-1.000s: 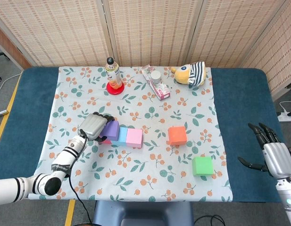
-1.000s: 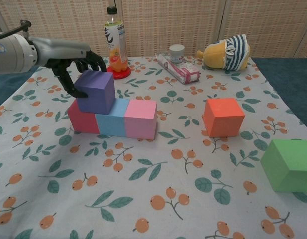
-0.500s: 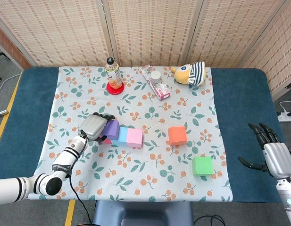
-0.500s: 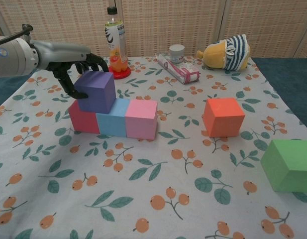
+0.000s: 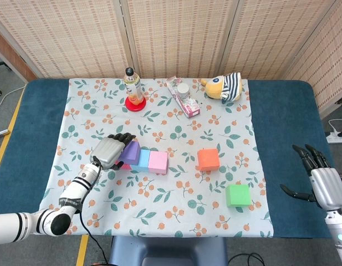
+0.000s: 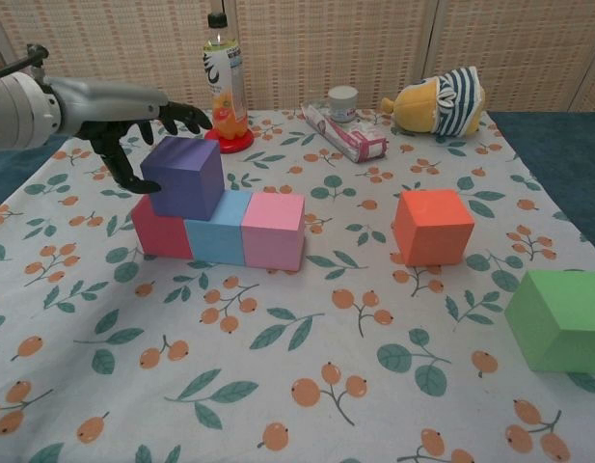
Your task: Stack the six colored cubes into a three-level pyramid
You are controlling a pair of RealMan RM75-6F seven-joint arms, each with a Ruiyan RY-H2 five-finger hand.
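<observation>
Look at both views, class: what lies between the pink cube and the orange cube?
Nothing stands between the pink cube and the orange cube: only bare patterned tablecloth. The chest view shows it best; the head view agrees.

Print on the bottle [image 6: 224, 79] label seems too blurred to read.

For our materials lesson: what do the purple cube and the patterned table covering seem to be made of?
Purple cube: probably foam or matte plastic; flat, dull faces with no glare and softly rounded edges. Table covering: looks like printed woven fabric; matte leaf-and-berry print.
</observation>
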